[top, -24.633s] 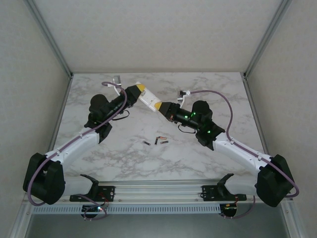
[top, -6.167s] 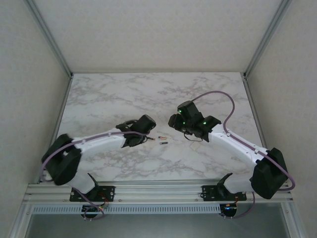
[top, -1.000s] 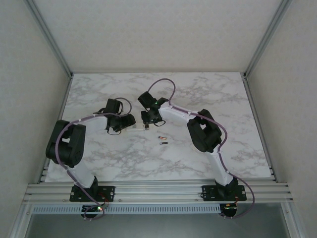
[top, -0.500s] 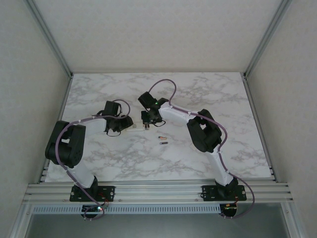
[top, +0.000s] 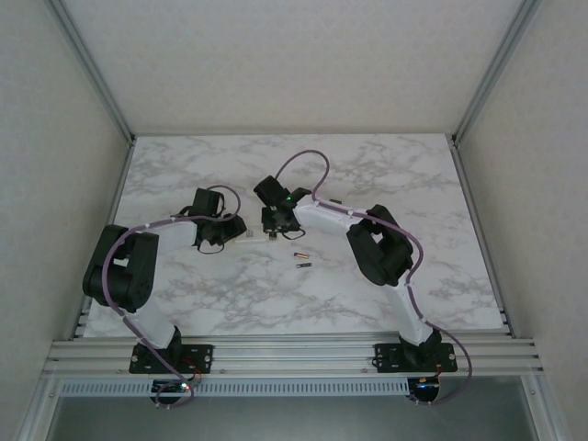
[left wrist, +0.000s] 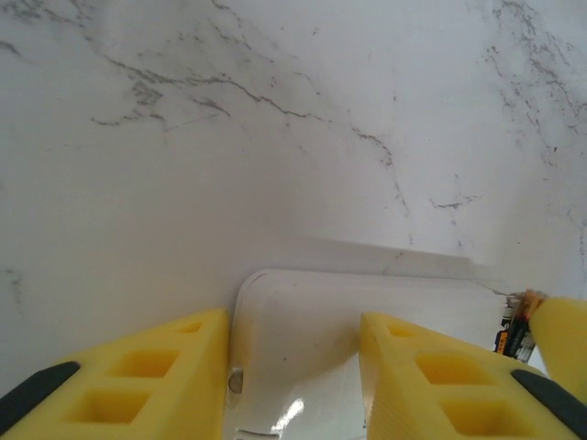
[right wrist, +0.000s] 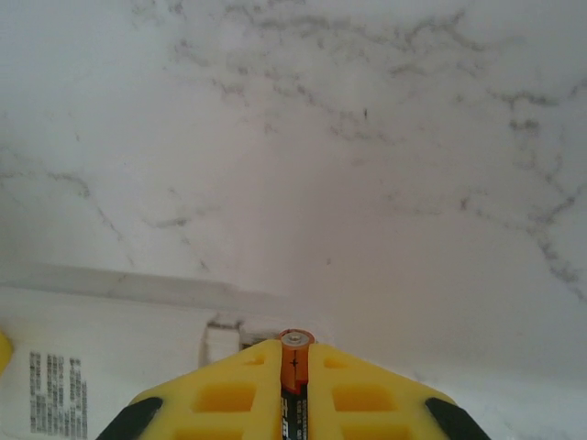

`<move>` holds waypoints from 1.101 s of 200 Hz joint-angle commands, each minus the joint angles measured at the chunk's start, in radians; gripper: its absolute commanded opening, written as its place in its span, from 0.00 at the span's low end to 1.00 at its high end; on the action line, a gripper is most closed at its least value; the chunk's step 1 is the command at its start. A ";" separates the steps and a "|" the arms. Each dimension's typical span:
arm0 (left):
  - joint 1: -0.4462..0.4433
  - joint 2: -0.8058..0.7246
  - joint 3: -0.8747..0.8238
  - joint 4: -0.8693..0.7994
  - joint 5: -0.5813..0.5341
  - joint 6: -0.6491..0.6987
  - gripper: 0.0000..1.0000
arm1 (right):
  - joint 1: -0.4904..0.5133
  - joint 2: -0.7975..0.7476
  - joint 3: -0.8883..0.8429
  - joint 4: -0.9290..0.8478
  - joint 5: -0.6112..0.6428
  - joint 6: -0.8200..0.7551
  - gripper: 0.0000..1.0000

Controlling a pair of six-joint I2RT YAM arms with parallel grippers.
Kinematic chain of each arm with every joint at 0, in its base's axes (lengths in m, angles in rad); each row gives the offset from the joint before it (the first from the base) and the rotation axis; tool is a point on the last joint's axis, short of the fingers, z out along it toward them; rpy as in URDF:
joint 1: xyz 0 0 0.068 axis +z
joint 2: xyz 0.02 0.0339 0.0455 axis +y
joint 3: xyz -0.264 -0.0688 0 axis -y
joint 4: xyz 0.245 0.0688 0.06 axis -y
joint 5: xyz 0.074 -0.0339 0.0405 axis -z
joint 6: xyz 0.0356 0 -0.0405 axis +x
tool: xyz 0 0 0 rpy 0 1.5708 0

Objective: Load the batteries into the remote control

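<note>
On the marble table (top: 395, 184), both arms reach inward. The left gripper (top: 236, 231) and right gripper (top: 273, 227) stand at opposite ends of the white remote control (top: 254, 236), which lies left of centre. Two batteries (top: 299, 254) lie loose on the surface near the right gripper, toward the arm bases, close together but not touching.

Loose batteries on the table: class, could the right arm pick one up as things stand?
Probably not: the right gripper has jaws shut on another battery, though nothing covers the loose batteries.
</note>
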 commanded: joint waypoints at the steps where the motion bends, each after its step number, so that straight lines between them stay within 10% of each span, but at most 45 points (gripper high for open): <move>1: -0.028 -0.013 -0.020 -0.017 0.050 -0.022 0.39 | 0.020 -0.010 -0.091 -0.011 0.087 0.058 0.11; 132: -0.067 -0.005 -0.055 0.030 0.040 -0.067 0.35 | 0.046 0.051 -0.115 -0.084 -0.065 0.145 0.00; 220: -0.069 -0.039 -0.024 -0.036 -0.036 -0.033 0.44 | 0.045 -0.131 -0.113 -0.125 0.064 0.059 0.00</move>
